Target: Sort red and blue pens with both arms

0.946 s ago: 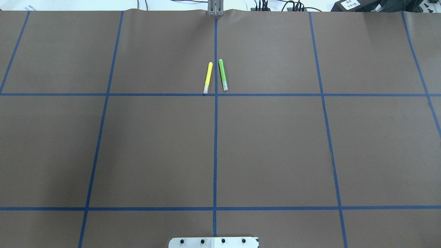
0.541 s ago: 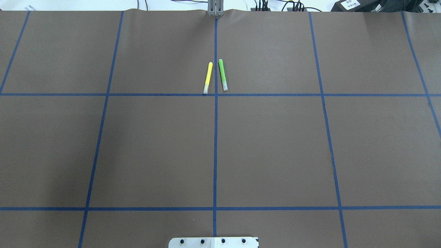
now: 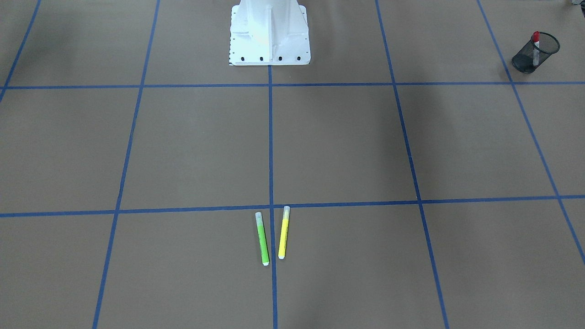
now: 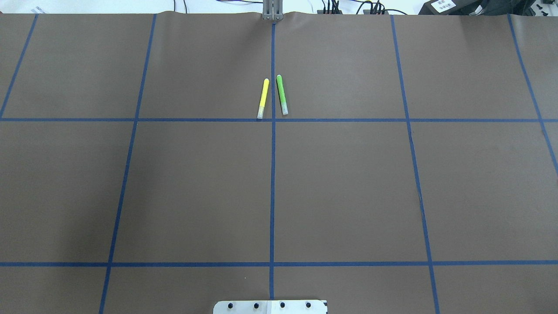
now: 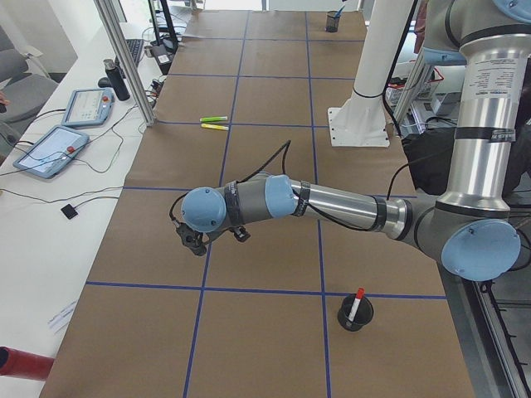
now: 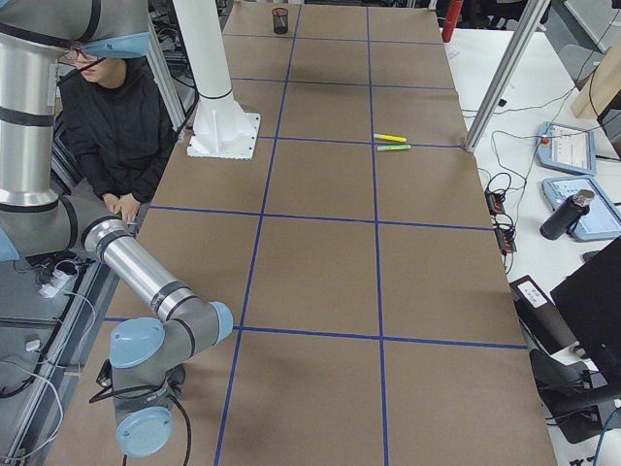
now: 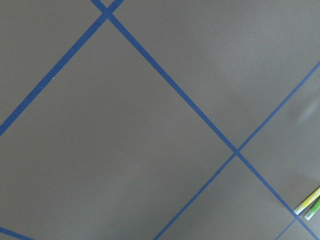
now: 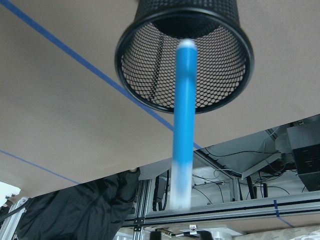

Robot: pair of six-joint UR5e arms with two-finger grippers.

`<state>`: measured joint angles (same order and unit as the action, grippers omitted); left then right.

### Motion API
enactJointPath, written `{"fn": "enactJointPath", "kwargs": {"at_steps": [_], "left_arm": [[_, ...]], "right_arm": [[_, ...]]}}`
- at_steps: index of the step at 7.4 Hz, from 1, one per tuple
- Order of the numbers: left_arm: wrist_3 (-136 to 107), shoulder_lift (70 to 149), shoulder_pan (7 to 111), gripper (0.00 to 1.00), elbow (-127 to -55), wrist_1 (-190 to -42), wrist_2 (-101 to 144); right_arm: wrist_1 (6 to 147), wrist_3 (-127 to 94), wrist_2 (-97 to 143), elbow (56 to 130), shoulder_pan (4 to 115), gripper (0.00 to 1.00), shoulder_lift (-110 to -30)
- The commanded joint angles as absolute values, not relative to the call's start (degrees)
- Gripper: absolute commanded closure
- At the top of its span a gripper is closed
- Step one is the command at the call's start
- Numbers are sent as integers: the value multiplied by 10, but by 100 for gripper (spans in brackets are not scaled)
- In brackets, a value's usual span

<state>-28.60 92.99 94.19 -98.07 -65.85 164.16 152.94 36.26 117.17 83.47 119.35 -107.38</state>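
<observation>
Left gripper (image 5: 192, 241): above the brown table (image 5: 249, 332); its jaws are apart.
Right gripper: no view shows you its fingers.
Blue pen (image 8: 183, 110): blurred, at the mouth of 1 black mesh cup (image 8: 145, 80).
Red pen (image 3: 535, 42): standing in the other cup (image 3: 521, 61).

Even, diffuse overhead light is filling every view, soft broad shadows are lying across the brown table (image 4: 196, 183), the blue pen (image 8: 183, 115) is smearing into motion blur toward its lower end, the mesh cup (image 8: 145, 75) is rendering sharp, a faint pale glare is streaking the left wrist view's right edge.
</observation>
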Motion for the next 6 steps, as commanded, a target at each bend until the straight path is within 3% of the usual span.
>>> {"fn": "enactJointPath", "kwargs": {"at_steps": [1,4,6], "left_arm": [[-286,930,941,0,-980,-659,1636],[-284,930,941,0,-979,-683,1623],[-285,922,922,0,-977,-789,1497]], "right_arm": [[1453,322,1170,838,1196,0,-1056],[1412,275,1207,852,1196,0,-989],[1289,219,1257,874,1186,0,-981]]}}
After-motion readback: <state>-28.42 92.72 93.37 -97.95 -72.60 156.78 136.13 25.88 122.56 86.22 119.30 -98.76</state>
